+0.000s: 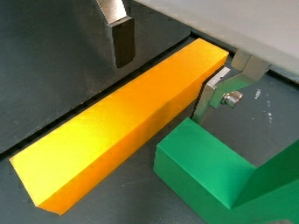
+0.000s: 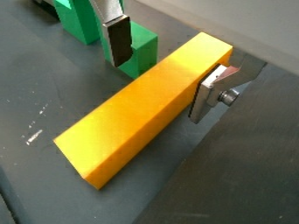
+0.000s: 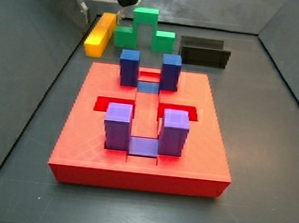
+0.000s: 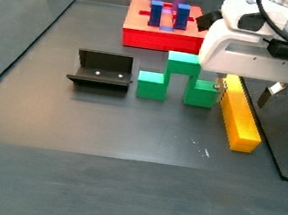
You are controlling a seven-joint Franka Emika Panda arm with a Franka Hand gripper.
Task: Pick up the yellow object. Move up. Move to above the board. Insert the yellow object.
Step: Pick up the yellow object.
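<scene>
Two silver fingers stand on either side of the yellow object. The end effector is open and sits just over the middle of the bar, so the bar is right between the fingers and not off to one side. In both wrist views one finger has a small gap between its dark pad and the bar. The other finger is right at the bar's side, but I cannot tell if it touches.

The yellow object lies flat on the desk. Its long side runs across the line between the two fingers, so closing them would pinch its narrow width. That looks like the right way to grab it.

In a side view the yellow object lies near the right edge of the desk, just beside a green block. The arm comes down from above it, with the end effector pointing down. The board is well apart, at the far edge of the desk.

My guess is that going a little lower comes next, then closing and lifting.
</scene>
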